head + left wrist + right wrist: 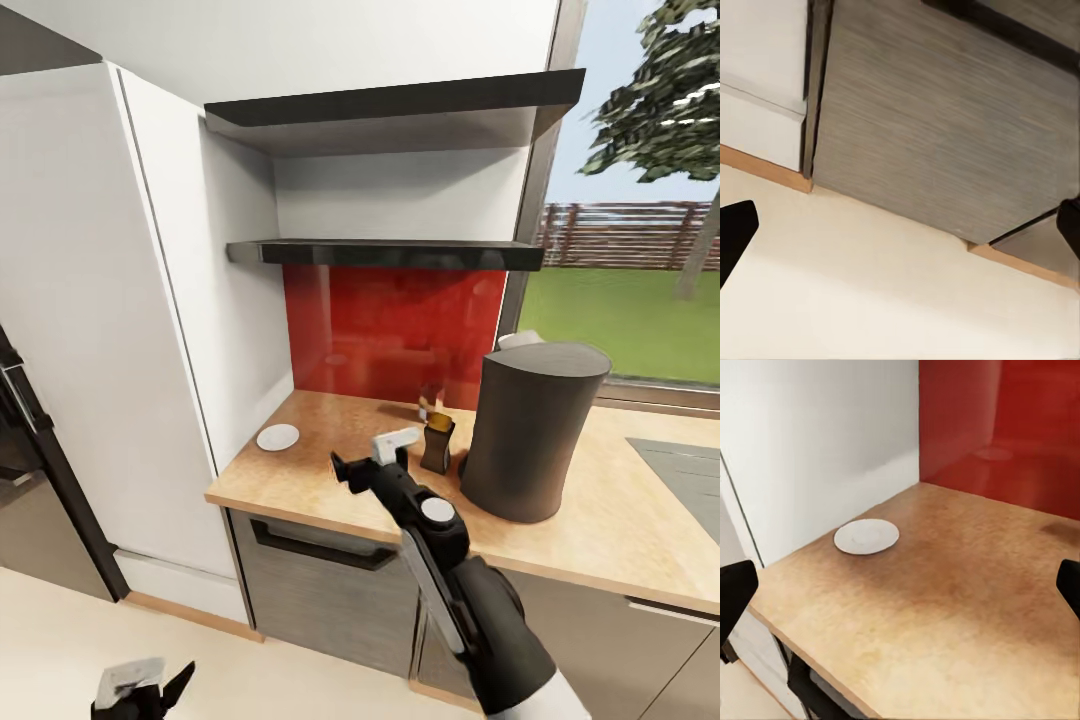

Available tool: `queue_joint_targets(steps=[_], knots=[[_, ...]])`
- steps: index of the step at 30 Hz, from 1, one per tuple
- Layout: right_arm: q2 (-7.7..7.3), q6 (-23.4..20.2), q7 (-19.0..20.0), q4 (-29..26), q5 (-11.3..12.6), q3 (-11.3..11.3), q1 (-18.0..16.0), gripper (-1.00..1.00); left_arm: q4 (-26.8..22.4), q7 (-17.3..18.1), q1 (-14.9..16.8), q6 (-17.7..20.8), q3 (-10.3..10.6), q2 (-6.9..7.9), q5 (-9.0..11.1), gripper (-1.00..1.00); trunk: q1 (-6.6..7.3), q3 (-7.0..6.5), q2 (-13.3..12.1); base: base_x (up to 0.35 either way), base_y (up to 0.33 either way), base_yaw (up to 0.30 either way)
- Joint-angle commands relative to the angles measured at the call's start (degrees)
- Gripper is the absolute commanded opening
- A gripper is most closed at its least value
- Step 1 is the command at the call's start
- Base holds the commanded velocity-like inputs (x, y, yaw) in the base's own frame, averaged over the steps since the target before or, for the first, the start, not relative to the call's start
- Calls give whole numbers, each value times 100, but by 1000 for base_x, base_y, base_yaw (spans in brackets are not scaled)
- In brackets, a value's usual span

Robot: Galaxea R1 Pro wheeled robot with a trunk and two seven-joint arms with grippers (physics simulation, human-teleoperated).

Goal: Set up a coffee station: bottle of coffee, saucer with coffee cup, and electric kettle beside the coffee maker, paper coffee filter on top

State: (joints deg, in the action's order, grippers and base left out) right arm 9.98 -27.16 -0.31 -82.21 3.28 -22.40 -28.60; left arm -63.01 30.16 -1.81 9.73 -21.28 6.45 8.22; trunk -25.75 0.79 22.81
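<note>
A white saucer (278,437) (866,536) lies on the wooden countertop (330,480) near the left wall. A tall dark grey appliance (530,430), seemingly the coffee maker, stands further right. A small brown bottle (437,443) with a tan cap stands just left of it. A white object (520,340) peeks out behind the appliance's top, mostly hidden. My right gripper (362,462) (900,600) hovers open over the counter between saucer and bottle, holding nothing. Down by the floor, my left gripper (140,690) (900,225) hangs open.
Two dark shelves (385,253) are mounted above a red backsplash (400,330). A tall white cabinet (120,320) bounds the counter's left end. A grey inset panel (680,470) sits at the counter's right. Grey cabinet fronts (945,127) lie below the counter.
</note>
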Motion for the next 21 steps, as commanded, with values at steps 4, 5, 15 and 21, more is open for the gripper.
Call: queue_joint_targets(steps=[4, 5, 15, 21], knots=[[1, -596, -4, 434, 256, 398, -605, 100, -342, 206, 213, 651, 29, -17, 422, 100, -3, 10, 10, 0, 0, 0], [1, -674, -2, 502, 269, 469, -655, 100, -362, 217, 247, 706, 36, -28, 444, 100, -3, 10, 10, 0, 0, 0], [1, -1139, 15, 1068, 303, 791, -852, 100, -448, 792, 480, 946, 323, -70, 896, 100, -3, 10, 10, 0, 0, 0], [1, -1140, 41, 1061, 340, 827, -857, 100, -440, 1125, 446, 1129, 305, -22, 1726, 100, -3, 10, 10, 0, 0, 0]])
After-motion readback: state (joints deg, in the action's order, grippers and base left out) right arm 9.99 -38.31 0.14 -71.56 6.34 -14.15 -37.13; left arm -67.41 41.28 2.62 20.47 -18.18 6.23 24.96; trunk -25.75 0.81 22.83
